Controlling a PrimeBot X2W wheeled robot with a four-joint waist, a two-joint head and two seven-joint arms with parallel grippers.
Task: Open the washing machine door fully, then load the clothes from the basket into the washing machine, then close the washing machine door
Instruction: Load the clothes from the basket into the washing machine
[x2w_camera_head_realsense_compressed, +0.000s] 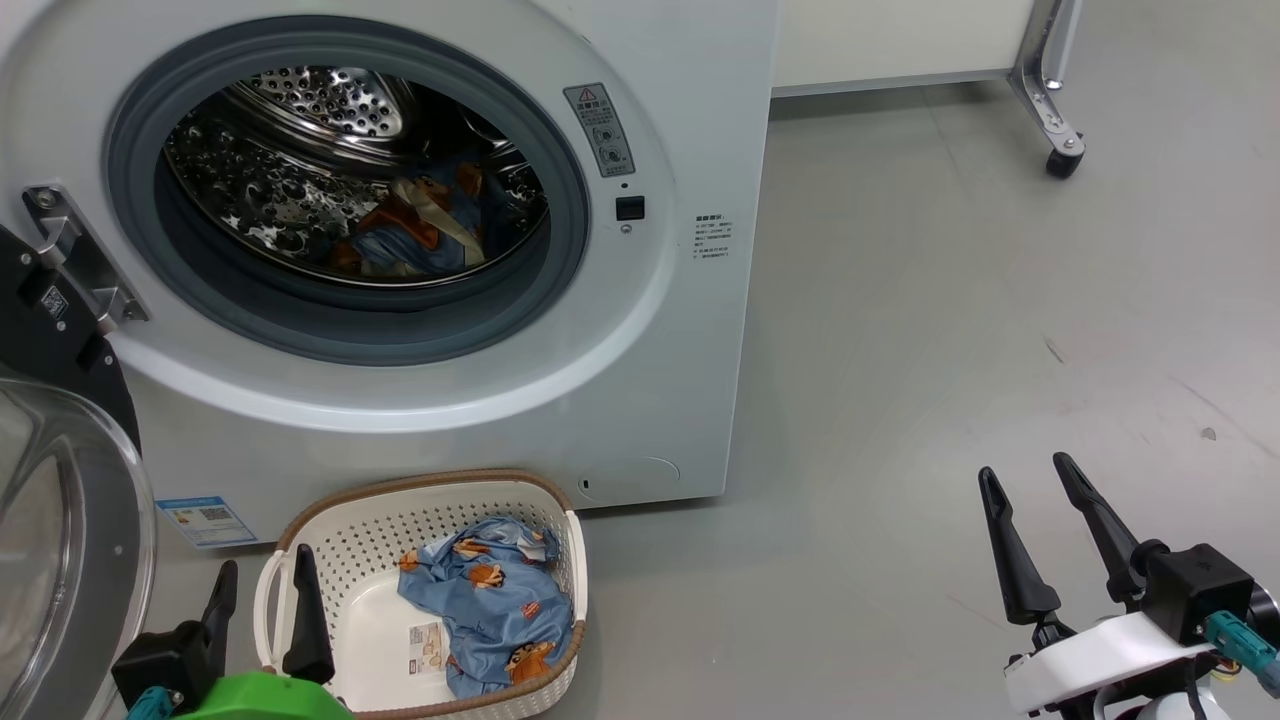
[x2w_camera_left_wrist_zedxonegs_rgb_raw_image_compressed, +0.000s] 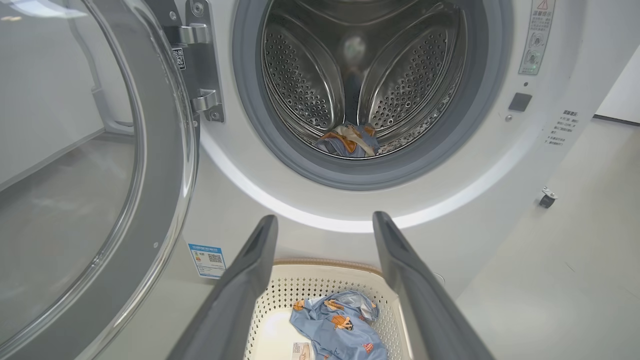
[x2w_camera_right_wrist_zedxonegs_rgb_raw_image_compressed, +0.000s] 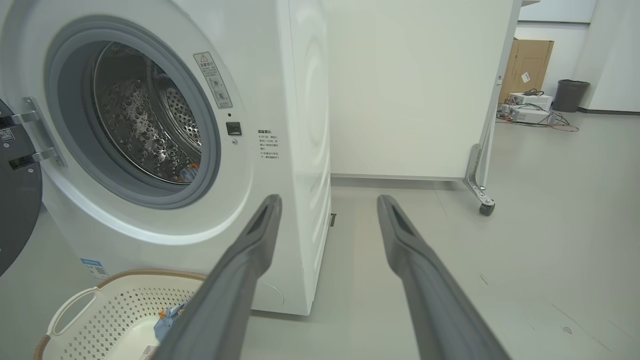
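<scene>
The washing machine (x2w_camera_head_realsense_compressed: 640, 330) (x2w_camera_left_wrist_zedxonegs_rgb_raw_image_compressed: 500, 165) (x2w_camera_right_wrist_zedxonegs_rgb_raw_image_compressed: 295, 125) stands with its door (x2w_camera_head_realsense_compressed: 60, 520) (x2w_camera_left_wrist_zedxonegs_rgb_raw_image_compressed: 75, 190) swung wide to the left. One blue printed garment (x2w_camera_head_realsense_compressed: 425, 225) (x2w_camera_left_wrist_zedxonegs_rgb_raw_image_compressed: 347, 141) lies in the steel drum. More of the clothes (x2w_camera_head_realsense_compressed: 495, 600) (x2w_camera_left_wrist_zedxonegs_rgb_raw_image_compressed: 340, 322) (x2w_camera_right_wrist_zedxonegs_rgb_raw_image_compressed: 167, 316) lie in the cream basket (x2w_camera_head_realsense_compressed: 330, 545) (x2w_camera_left_wrist_zedxonegs_rgb_raw_image_compressed: 285, 290) (x2w_camera_right_wrist_zedxonegs_rgb_raw_image_compressed: 90, 320) on the floor in front. My left gripper (x2w_camera_head_realsense_compressed: 262, 572) (x2w_camera_left_wrist_zedxonegs_rgb_raw_image_compressed: 325, 222) hovers open over the basket's near left edge, holding nothing. Far to the right my right gripper (x2w_camera_head_realsense_compressed: 1030, 480) (x2w_camera_right_wrist_zedxonegs_rgb_raw_image_compressed: 329, 202) stands open above bare floor.
The open door's glass bowl bulges close beside my left arm. A white panel on a castor leg (x2w_camera_head_realsense_compressed: 1062, 160) (x2w_camera_right_wrist_zedxonegs_rgb_raw_image_compressed: 486, 207) stands behind right of the machine. A cardboard box (x2w_camera_right_wrist_zedxonegs_rgb_raw_image_compressed: 525, 65) and bin (x2w_camera_right_wrist_zedxonegs_rgb_raw_image_compressed: 570, 95) sit far off.
</scene>
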